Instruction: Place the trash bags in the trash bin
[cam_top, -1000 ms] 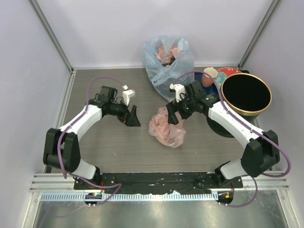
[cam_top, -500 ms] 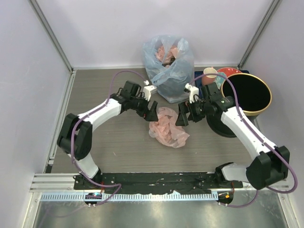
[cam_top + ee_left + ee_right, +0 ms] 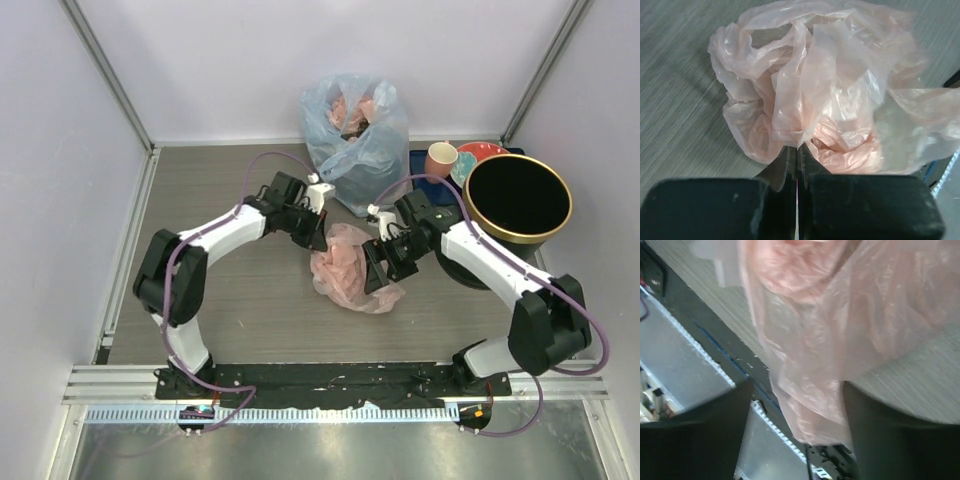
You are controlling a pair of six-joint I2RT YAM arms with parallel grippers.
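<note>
The pale-pink trash bag [image 3: 345,268] lies crumpled on the table between both arms. My left gripper [image 3: 320,240] is at its upper left edge, shut on a fold of the thin plastic [image 3: 797,147]; the bag [image 3: 815,90] bulges beyond the tips. My right gripper [image 3: 378,270] presses on the bag's right side and stands open. Pink film [image 3: 840,315] hangs down between its two dark fingers [image 3: 715,435]. The black trash bin with its gold hoop rim [image 3: 520,241] stands at the right, behind the right arm, apart from the bag.
A bluish translucent bag [image 3: 355,135] stuffed with reddish contents stands at the back middle. A pink cup [image 3: 440,160] and a red plate [image 3: 480,152] sit on a dark blue tray [image 3: 420,165] left of the bin. Walls close in the back and sides.
My left gripper reached the pink bag's upper left edge and shut on it. My right gripper came down and toward the front onto the bag's right side, still open.
</note>
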